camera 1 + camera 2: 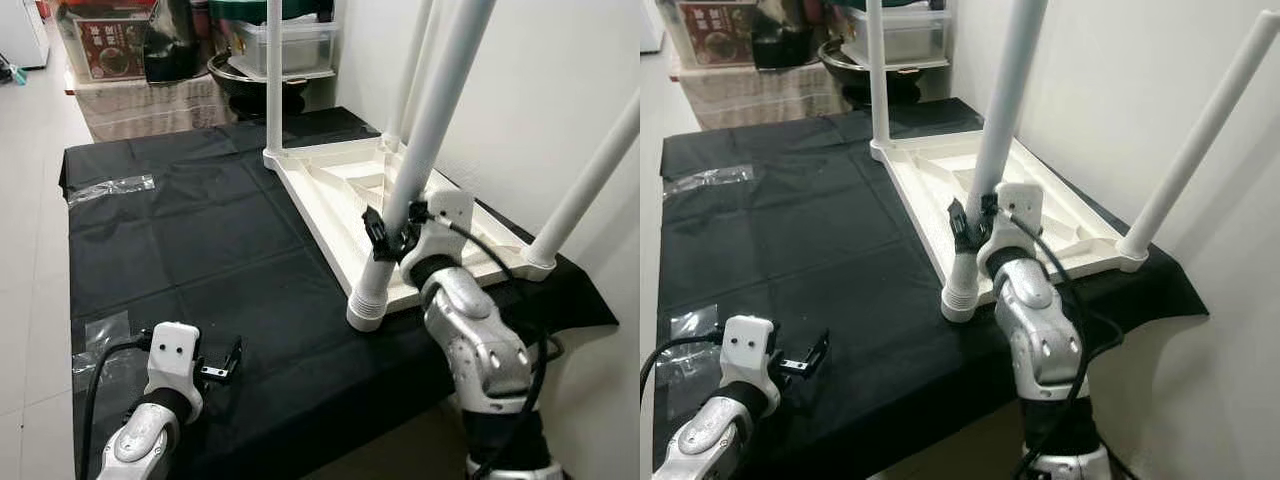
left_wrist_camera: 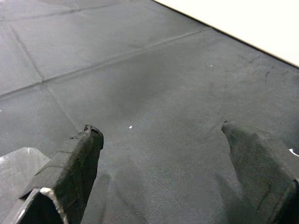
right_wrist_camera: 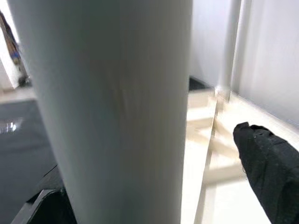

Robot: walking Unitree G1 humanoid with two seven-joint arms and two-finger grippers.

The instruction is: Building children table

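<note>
you are looking down at a tabletop covered by a creased black cloth (image 1: 200, 250) that takes up most of the head views, from the upper left down to the lower edge. on the right half of it lies the upturned white plastic children's table top (image 1: 340, 185), ribbed underside up, close against the white wall (image 1: 540, 90) on the right. four white round legs stand up from it: the nearest white tube leg (image 1: 425, 140) rises from a ribbed socket at the corner nearest you, in the lower middle of the frame; a second leg (image 1: 274, 75) stands at the far left corner, a third (image 1: 590, 180) leans up at the right edge, and a fourth (image 1: 415, 60) stands just behind the nearest one.

your right gripper (image 1: 395, 235) is at the lower part of the nearest leg, just above the socket, its two black fingers set one on each side of the tube and open around it; the right wrist view has the leg large between the fingers (image 3: 266, 163), with a gap to the right one.

your left gripper (image 1: 225, 365) sits low in the lower left of the frame over bare cloth, well apart from the table top, fingers spread wide and holding nothing; the left wrist view shows cloth between the fingers (image 2: 79, 158).

strips of clear tape (image 1: 110, 187) lie on the cloth at the left edge.
</note>
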